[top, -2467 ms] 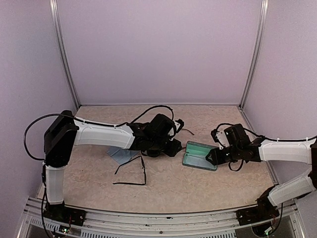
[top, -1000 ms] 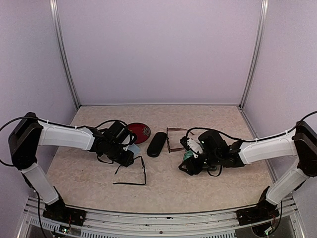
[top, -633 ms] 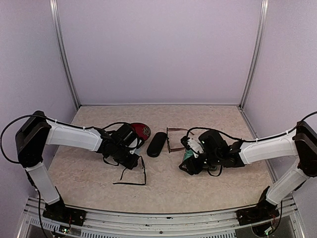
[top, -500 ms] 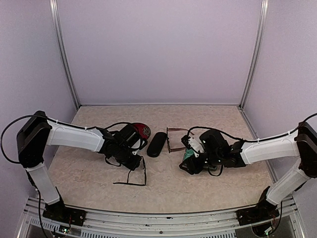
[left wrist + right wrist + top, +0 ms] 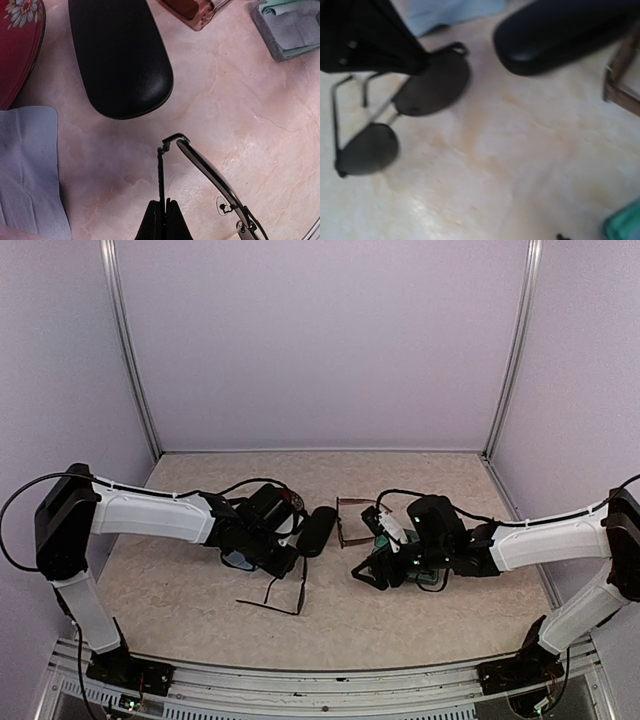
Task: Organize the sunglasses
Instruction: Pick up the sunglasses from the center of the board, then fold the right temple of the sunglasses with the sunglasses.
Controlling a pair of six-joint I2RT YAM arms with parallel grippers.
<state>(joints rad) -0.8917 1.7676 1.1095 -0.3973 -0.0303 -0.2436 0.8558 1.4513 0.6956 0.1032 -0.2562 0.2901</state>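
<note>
The black sunglasses (image 5: 278,597) lie tilted near the front of the table, with one thin arm rising into my left gripper (image 5: 287,562). In the left wrist view that gripper (image 5: 164,206) is shut on the arm, and the slim frame (image 5: 212,175) trails to the right. The right wrist view shows their dark lenses (image 5: 432,82). The reddish-brown sunglasses (image 5: 352,522) rest unfolded between the two grippers. My right gripper (image 5: 363,572) hovers low beside the teal case (image 5: 384,552); its fingers do not show in its own wrist view.
A black oblong case (image 5: 317,530) lies just right of my left gripper. A red flowered case (image 5: 20,45) and a light-blue cloth (image 5: 27,170) sit behind the left arm. A teal open case with a cloth (image 5: 290,25) lies at the right.
My left gripper has moved down to the black sunglasses and shut on one arm; the pair has shifted right and tilted. The right gripper has edged slightly left.
</note>
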